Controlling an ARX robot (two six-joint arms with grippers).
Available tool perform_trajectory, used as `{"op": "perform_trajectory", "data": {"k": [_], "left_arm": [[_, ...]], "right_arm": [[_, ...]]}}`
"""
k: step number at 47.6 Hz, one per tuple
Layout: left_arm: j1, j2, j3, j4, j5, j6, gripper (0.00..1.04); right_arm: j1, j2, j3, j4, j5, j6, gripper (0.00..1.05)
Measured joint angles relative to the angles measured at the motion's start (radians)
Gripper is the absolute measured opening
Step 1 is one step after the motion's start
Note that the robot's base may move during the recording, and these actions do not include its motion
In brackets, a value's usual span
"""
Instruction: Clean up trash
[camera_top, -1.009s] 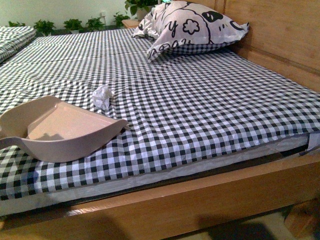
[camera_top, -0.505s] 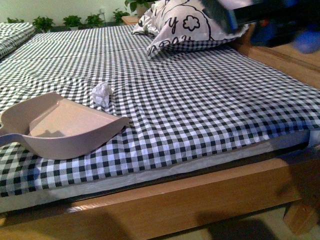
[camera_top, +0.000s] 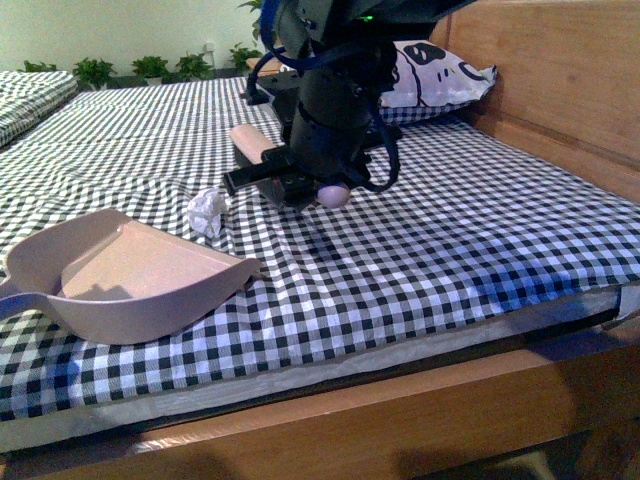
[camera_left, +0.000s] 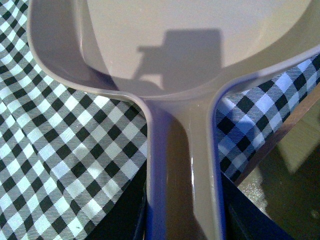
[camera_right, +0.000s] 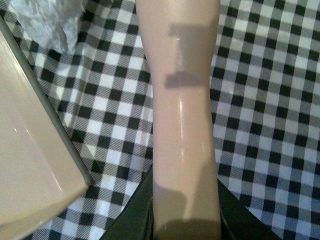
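Right gripper (camera_top: 300, 185), still reaching in a second ago, now hangs over the checked bed (camera_top: 480, 240) clamped on a pink brush handle (camera_right: 182, 115) at 3 o'clock of the trash (camera_top: 205, 212), while the left gripper's closure on the dustpan (camera_top: 130, 275) handle cannot be told, so sweeping looks imminent.

no text, label, brand, number or sign can be read in any of the three views; the pillow (camera_top: 440, 68) at the head of the bed carries black printed markings on white, but the dark arm hides most of them and what shows forms no legible letter; the pinkish dustpan (camera_top: 130, 275) is plain, with no mark or lettering on its tray or handle in either the front or left wrist view, and the pinkish handle (camera_right: 182, 115) seen in the right wrist view is likewise bare; the checked sheet (camera_top: 450, 240) shows only its black and white squares
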Motion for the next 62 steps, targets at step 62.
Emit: {"op": "perform_trajectory", "data": {"k": [62], "left_arm": [[0.002,-0.001,-0.037,0.125,-0.018,-0.041,0.27]], "right_arm": [[-0.214,-0.417,-0.441,0.214,-0.187,-0.284,0.18]]}}
